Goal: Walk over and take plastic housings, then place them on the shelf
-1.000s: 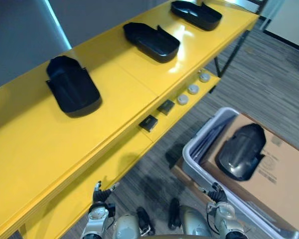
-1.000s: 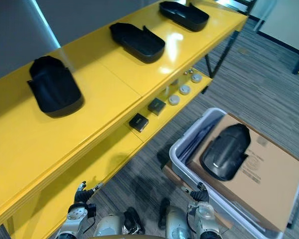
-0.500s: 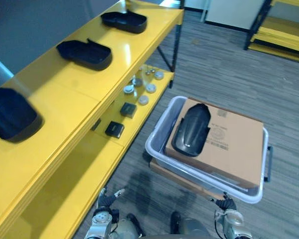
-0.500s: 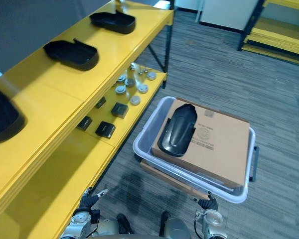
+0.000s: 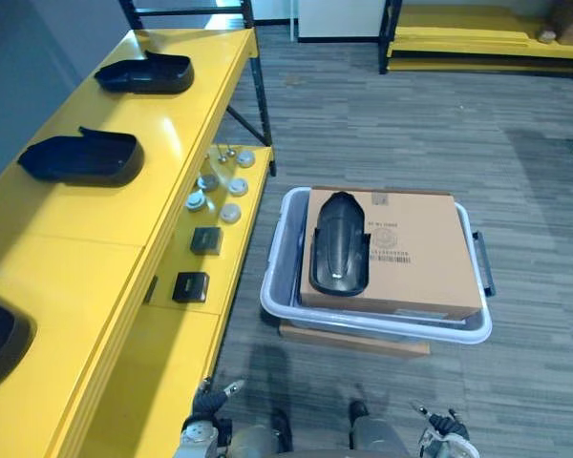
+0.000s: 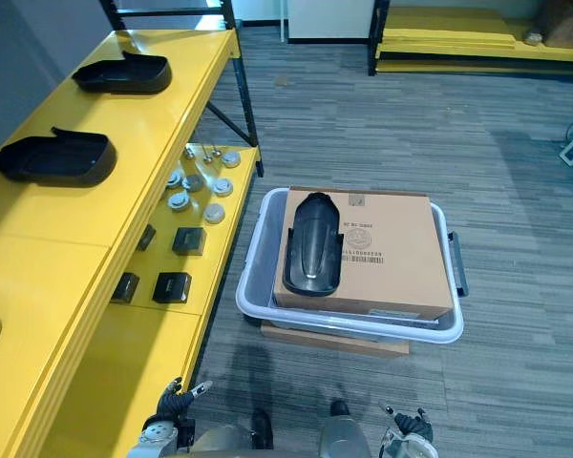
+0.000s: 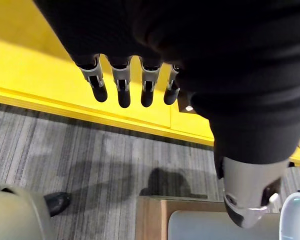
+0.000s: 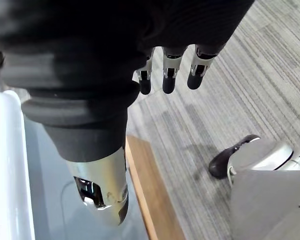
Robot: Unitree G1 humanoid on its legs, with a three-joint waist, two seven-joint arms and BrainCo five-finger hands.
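Housing (image 5: 339, 244), black, glossy and elongated with one rounded end, lies on a cardboard box (image 5: 420, 258) bearing a printed label; the box sits in a pale plastic bin (image 5: 382, 327) on grey striped carpet (image 5: 439, 143). Right eye view: a second housing (image 6: 53, 157) and a third housing (image 6: 124, 73) rest well apart on the smooth yellow shelf (image 6: 57, 258). Left wrist view: the left hand (image 7: 121, 90) hangs with fingers straight, holding nothing, near the shelf edge. Right wrist view: the right hand (image 8: 169, 75) has fingers straight and empty above the carpet, beside the bin rim.
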